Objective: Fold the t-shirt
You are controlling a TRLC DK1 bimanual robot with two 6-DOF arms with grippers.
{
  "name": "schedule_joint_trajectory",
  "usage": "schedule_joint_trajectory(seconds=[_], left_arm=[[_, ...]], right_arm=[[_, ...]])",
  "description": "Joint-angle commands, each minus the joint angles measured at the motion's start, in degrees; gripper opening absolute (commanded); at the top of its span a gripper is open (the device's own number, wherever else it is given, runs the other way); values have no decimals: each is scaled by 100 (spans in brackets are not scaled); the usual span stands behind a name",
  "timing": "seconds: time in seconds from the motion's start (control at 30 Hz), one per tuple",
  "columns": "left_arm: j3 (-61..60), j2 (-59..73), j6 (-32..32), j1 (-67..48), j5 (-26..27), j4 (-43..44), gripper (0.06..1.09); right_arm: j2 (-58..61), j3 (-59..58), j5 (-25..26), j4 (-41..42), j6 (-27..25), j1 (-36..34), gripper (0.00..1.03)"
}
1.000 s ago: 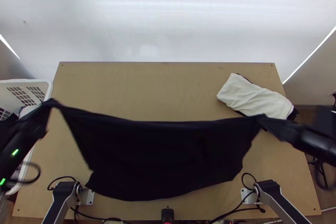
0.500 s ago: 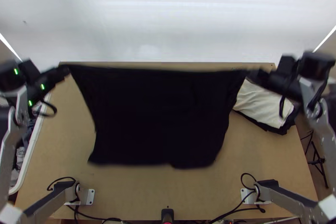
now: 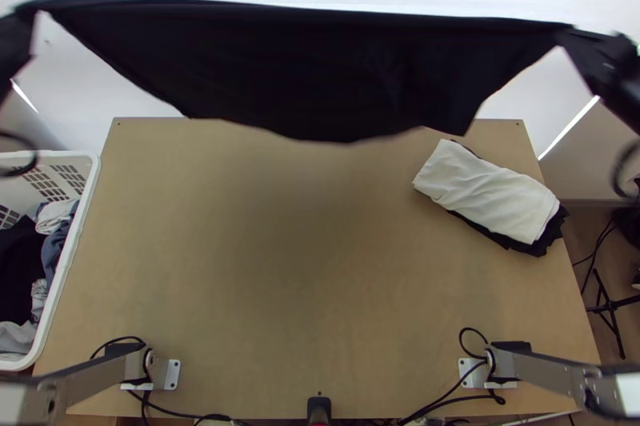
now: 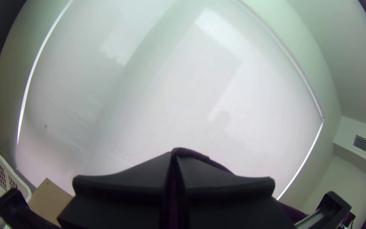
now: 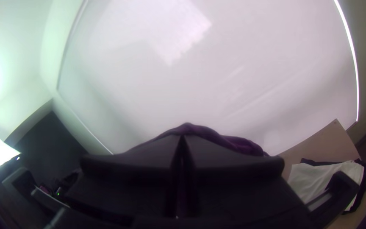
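The black t-shirt (image 3: pixel 320 66) hangs stretched in the air between both grippers, over the table's far edge in the top view. At its upper left corner is my left gripper (image 3: pixel 32 9), and at the upper right corner my right gripper (image 3: pixel 588 41). In the left wrist view, my left gripper (image 4: pixel 175 159) is shut on a bit of the dark cloth (image 4: pixel 200 156). The right wrist view has my right gripper (image 5: pixel 182 142) shut as well, with the shirt's fabric (image 5: pixel 234 142) rising behind its fingers.
A folded white cloth lies on dark cloth (image 3: pixel 488 194) at the table's right side. A white laundry basket (image 3: pixel 84 194) with clothes stands at the left. The wooden table (image 3: pixel 304 266) lies bare across its middle.
Both grippers have moved up the picture, toward the far side, carrying the shirt with them. Its lower edge has swung from the near part of the table to the far edge.
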Motion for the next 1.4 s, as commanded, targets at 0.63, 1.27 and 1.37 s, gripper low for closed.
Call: schedule_joint_trajectory(seconds=[0.63,1.27,1.37], left_arm=[[-1157,-1852,-78,-82,444,-1241,9],[-7925,-1474,1698,-978,-74,1615,9],[-7547,-604,1733,-838,-145,2099,9]], right_arm=[[-1387,-271,-214,-2069,77,131,3],[-815,-6564,339,1104,-775,457,3],[-472,-6538,489,1482,-916,492,3]])
